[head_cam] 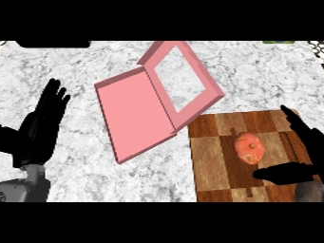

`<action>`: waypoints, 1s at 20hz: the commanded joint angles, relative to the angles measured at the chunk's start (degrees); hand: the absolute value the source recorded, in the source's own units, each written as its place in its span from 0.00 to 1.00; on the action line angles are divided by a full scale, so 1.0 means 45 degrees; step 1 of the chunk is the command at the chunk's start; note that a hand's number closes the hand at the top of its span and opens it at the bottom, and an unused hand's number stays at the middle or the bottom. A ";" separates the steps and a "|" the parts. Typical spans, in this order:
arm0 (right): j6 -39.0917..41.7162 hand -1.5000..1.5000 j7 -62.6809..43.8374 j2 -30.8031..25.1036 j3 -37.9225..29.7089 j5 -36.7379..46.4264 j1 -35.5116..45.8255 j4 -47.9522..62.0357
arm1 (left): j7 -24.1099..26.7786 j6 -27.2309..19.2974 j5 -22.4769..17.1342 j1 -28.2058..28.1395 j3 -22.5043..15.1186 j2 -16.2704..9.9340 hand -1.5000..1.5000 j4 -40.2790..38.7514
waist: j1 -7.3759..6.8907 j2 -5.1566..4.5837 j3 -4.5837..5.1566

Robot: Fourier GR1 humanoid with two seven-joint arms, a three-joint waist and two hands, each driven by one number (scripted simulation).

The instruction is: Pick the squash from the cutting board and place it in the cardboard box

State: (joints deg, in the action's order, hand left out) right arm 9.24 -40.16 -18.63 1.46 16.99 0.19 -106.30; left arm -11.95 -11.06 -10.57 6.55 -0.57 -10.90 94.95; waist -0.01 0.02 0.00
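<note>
An orange squash [249, 147] lies near the middle of the wooden cutting board [217, 156] at the lower right. My right hand [317, 151] is open just right of the squash, fingers straight and pointing up the board, thumb [282, 172] spread below the squash. It does not touch the squash. A pink box [133, 111] lies open on the counter left of the board, its lid [192, 76] folded back toward the far side. My left hand [36, 124] rests open at the left, fingers up.
The marble counter [73, 66] spreads around the box and board. A dark object [52, 43] sits at the far left edge, and patterned corners show at the top left and right.
</note>
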 commanded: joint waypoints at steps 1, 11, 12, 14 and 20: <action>0.0366 0.00 0.0164 -0.0060 -0.0308 0.0452 0.0530 0.0858 | -0.0637 0.0819 -0.0578 -0.0350 0.0727 -0.0568 0.50 0.0703 | -0.0036 0.0002 0.0001; 0.0538 0.00 0.0961 0.0837 -0.0394 0.1618 0.0452 0.1688 | 0.0275 0.0307 0.0875 -0.0070 0.0237 0.0850 0.50 -0.0185 | 0.0007 -0.0003 0.0001; 0.0390 0.00 0.0221 0.1391 0.0253 0.1813 -0.0403 0.0336 | -0.0422 0.1055 0.0090 0.0083 0.1084 0.0010 0.50 0.0186 | 0.0022 0.0005 0.0002; 0.0433 0.00 0.0654 0.1307 -0.0175 0.1659 0.0864 0.1849 | 0.1101 0.0486 0.1006 -0.0037 0.0094 0.1211 0.50 -0.0984 | 0.0004 -0.0013 0.0002; 0.0540 0.00 0.0443 0.1927 0.0293 0.2419 0.0232 0.1236 | -0.0078 0.1233 0.0348 0.0004 0.1125 0.0501 0.50 -0.0041 | 0.0007 0.0003 0.0002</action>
State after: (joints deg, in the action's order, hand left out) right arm 11.39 -37.47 -11.53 1.63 26.06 2.13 -100.01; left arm -11.95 -7.26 -8.18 6.66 3.05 -8.17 94.42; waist 0.01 0.01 0.00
